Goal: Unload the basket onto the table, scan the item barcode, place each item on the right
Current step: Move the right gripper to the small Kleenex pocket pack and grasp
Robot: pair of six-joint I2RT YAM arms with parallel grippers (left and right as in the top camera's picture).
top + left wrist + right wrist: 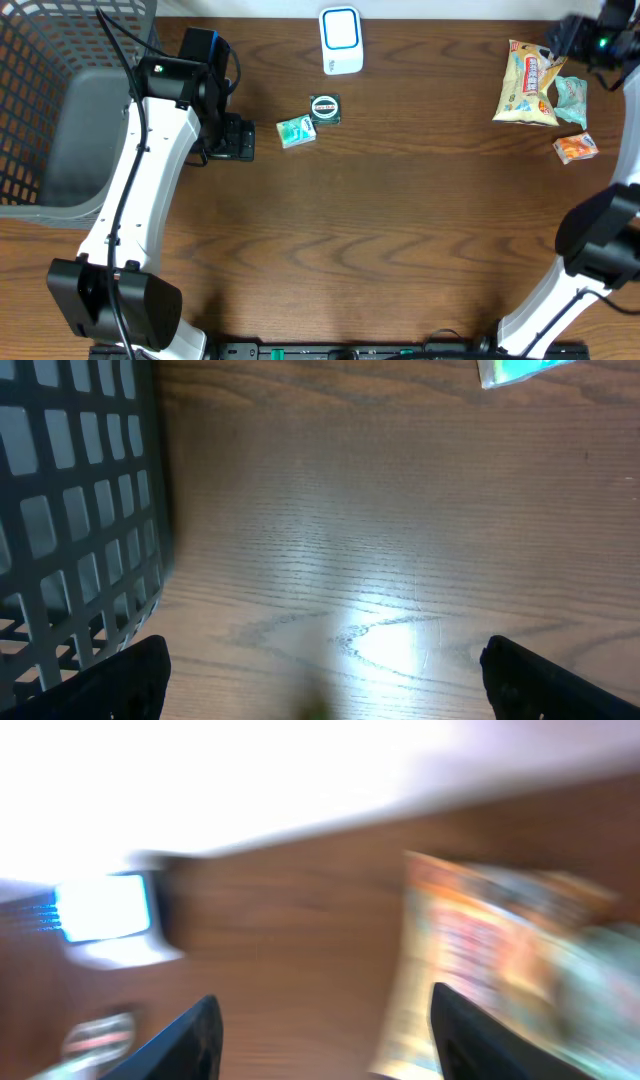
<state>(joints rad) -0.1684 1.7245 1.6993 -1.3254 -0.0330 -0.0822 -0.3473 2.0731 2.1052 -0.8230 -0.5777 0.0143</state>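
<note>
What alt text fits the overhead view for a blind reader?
Two robot arms reach over a wooden table: the left arm beside a grey basket, the right arm near a snack bag. A white scanner stands at the far edge, with a small square dark box near it.

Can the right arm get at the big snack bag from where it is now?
Probably yes. The right gripper is close to the top corner of the snack bag, its jaws apart and empty, and nothing lies on top of the bag.
</note>
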